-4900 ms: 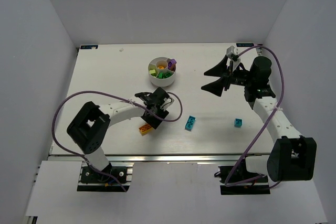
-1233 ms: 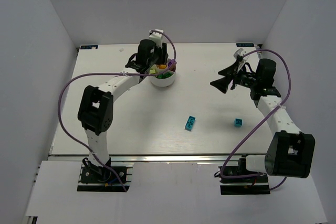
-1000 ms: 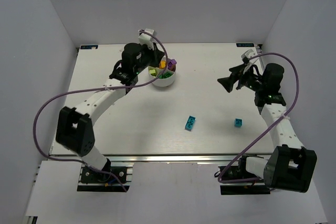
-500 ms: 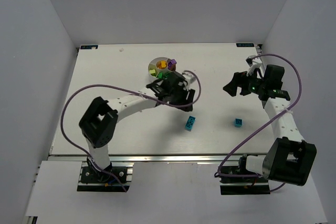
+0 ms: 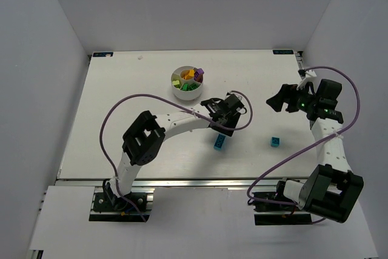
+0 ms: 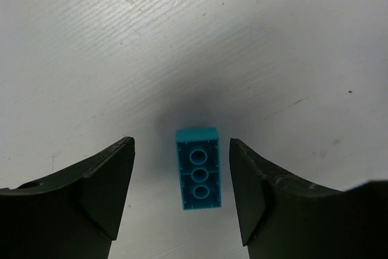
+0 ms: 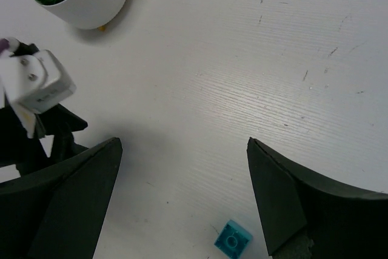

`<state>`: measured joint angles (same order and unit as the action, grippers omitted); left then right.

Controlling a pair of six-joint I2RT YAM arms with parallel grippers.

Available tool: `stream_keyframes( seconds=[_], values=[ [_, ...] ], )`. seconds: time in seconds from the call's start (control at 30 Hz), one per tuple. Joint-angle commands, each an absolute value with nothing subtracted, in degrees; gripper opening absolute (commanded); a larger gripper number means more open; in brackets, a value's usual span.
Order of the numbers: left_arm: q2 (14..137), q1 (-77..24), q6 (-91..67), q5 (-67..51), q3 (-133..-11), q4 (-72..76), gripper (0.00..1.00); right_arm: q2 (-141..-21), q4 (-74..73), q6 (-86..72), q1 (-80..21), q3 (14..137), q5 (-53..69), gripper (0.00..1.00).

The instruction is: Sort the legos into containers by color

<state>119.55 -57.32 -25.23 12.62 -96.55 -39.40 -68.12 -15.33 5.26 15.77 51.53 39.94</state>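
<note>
Two claws, both apart. Left claw (image 6: pixel 180 150) down over long cyan brick (image 6: pixel 198 169), underside up on surface (image 5: pixel 121 101), fingers either side and clear of it; right claw (image 7: pixel 182 150) spread wide, empty, small cyan brick (image 7: pixel 233 239) on surface below. Well behind, white divided bowl (image 5: pixel 182 94) with green, lime, purple, orange-yellow legos (image 5: pixel 189 76) in compartments.

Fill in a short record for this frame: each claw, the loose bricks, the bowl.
left claw: open, one finger either side of the long cyan brick, gaps on both sides
right claw: open, empty, above the table
small cyan brick: loose on the table, right of the long one
bowl: green, lime, orange and purple pieces in its wedges; no cyan visible
left to sort: both cyan bricks
</note>
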Motion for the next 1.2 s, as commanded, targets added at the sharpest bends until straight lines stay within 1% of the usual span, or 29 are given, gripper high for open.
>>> stream_keyframes(
  seconds=[0.0, 0.13, 0.4, 0.67, 0.8, 0.9, 0.93, 1.03, 1.07, 1.13, 1.17],
  values=[
    [121.98, -59.15, -27.51, 17.93, -99.84, -44.82, 0.74, -65.75, -14.24, 4.66, 16.87, 51.24, 42.97, 0.89],
    [124.27, -60.38, -28.83, 19.60, -103.18, -47.11, 0.74, -65.39, -14.06, 4.66, 17.49, 50.98, 44.21, 0.89],
    [126.30, -61.52, -29.09, 19.51, -104.41, -47.29, 0.73, -65.13, -14.06, 4.66, 18.72, 50.71, 45.70, 0.89],
    [127.79, -61.52, -28.48, 19.42, -105.20, -47.63, 0.65, -64.69, -13.98, 4.66, 19.60, 50.45, 46.84, 0.89],
    [128.41, -61.52, -28.13, 19.77, -106.08, -48.08, 0.57, -64.51, -13.80, 4.40, 19.95, 50.27, 47.28, 0.89],
    [128.50, -61.52, -27.86, 19.69, -106.26, -48.08, 0.46, -64.42, -13.80, 4.48, 20.13, 50.19, 47.55, 0.89],
    [128.41, -61.52, -27.86, 19.77, -106.35, -48.34, 0.36, -64.42, -13.71, 4.48, 20.30, 50.10, 47.64, 0.89],
    [127.01, -61.52, -27.60, 20.91, -106.35, -48.43, 0.21, -64.42, -13.71, 4.39, 20.48, 50.01, 47.99, 0.89],
    [126.04, -61.52, -26.90, 21.53, -106.00, -47.91, 0.13, -64.25, -13.71, 4.48, 20.57, 50.01, 48.16, 0.89],
    [121.59, -59.86, -22.71, 20.40, -104.69, -44.06, 0.08, -64.07, -13.62, 4.48, 20.83, 49.83, 48.34, 0.89],
    [119.29, -59.24, -21.11, 19.43, -101.89, -41.95, 0.06, -63.90, -13.54, 4.48, 20.83, 49.75, 48.51, 0.89]
  ],
)
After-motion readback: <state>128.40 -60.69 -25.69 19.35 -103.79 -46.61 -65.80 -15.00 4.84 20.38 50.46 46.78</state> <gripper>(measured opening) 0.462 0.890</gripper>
